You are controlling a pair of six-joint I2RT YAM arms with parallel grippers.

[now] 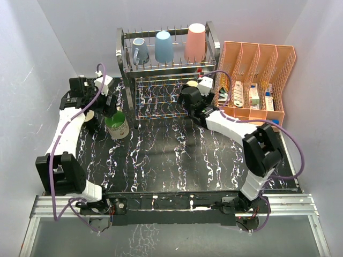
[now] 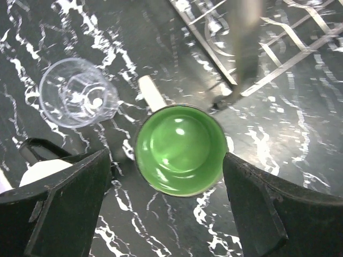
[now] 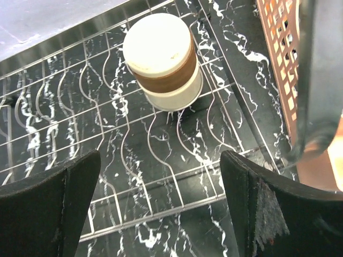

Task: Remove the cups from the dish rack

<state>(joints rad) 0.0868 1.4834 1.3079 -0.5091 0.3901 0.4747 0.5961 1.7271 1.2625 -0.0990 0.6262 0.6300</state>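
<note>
L gripper [image 2: 166,160] wide open round green mug [image 2: 179,147], not touching; R gripper [image 3: 159,160] open, empty, by cream cup [image 3: 161,53] on rack [image 3: 53,112].

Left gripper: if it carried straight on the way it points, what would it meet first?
The green mug, standing upright directly between the open fingers of the left gripper. Depth is unclear, though it looks close.

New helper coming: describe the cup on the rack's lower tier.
Find the silver dish rack at the back. On its lower tier, toward the orange organizer, one cup sits upside down. It is cream with a brown band; the upper cups are blue or pink.
</note>
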